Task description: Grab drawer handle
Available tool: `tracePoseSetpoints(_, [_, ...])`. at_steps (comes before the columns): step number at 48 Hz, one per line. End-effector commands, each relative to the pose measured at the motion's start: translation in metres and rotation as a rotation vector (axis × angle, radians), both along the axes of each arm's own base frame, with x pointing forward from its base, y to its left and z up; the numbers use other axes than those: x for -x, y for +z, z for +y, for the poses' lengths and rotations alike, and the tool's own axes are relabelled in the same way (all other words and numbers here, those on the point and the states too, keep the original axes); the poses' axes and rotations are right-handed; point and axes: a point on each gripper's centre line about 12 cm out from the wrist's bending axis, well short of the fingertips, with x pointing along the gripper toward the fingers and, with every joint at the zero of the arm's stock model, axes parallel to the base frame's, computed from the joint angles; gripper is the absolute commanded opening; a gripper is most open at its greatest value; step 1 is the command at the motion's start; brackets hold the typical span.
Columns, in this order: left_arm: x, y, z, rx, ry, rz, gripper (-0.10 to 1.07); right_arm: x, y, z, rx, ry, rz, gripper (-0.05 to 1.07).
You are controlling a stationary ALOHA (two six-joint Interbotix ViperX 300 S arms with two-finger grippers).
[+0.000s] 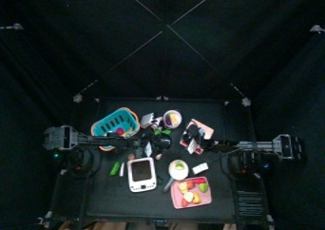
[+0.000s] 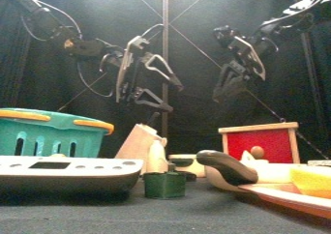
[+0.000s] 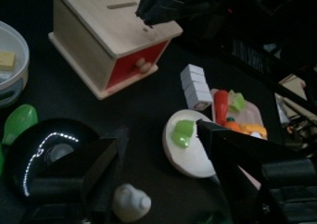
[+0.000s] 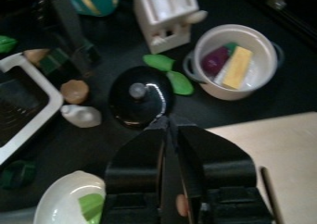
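Drawer knob [image 3: 147,67] sits ungrasped; left claw [image 3: 165,177] gapes apart, right claw [image 4: 171,143] pressed together.

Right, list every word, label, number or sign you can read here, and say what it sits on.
None can be read.
The white scale has a dark display window, but it shows no legible digits.
The wooden box with the red drawer front bears no lettering.
The teal basket shows no label.
Anything else on the table is too small or blurred to tell.
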Motion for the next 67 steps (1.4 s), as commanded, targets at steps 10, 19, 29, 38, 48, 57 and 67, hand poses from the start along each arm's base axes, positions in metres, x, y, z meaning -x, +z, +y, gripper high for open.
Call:
tracePoseSetpoints(10, [-0.058, 0.008, 0.017, 0.120, 0.110, -0.019, 1.01, 0.045, -0.002, -0.032, -0.058, -0.185, -0.049, 0.28])
tracePoseSetpoints(19, [-0.086, -0.004, 0.024, 0.174, 0.161, 0.102, 1.01, 0.056, -0.014, -0.036, -0.065, -0.214, -0.018, 0.25])
tracePoseSetpoints(29, [-0.112, -0.010, 0.026, 0.210, 0.181, 0.159, 1.01, 0.065, -0.023, -0.040, -0.071, -0.247, 0.008, 0.25])
tracePoseSetpoints(38, [-0.130, -0.024, 0.020, 0.235, 0.177, 0.158, 1.00, 0.074, -0.034, -0.043, -0.082, -0.275, 0.034, 0.25])
tracePoseSetpoints(48, [-0.141, -0.036, 0.017, 0.268, 0.184, 0.153, 1.00, 0.083, -0.043, -0.042, -0.109, -0.304, 0.050, 0.25])
tracePoseSetpoints(57, [-0.147, -0.035, 0.017, 0.269, 0.182, 0.134, 1.00, 0.088, -0.050, -0.040, -0.122, -0.311, 0.066, 0.25])
tracePoseSetpoints(67, [-0.158, -0.035, 0.015, 0.267, 0.174, 0.118, 1.00, 0.093, -0.055, -0.041, -0.128, -0.332, 0.084, 0.25])
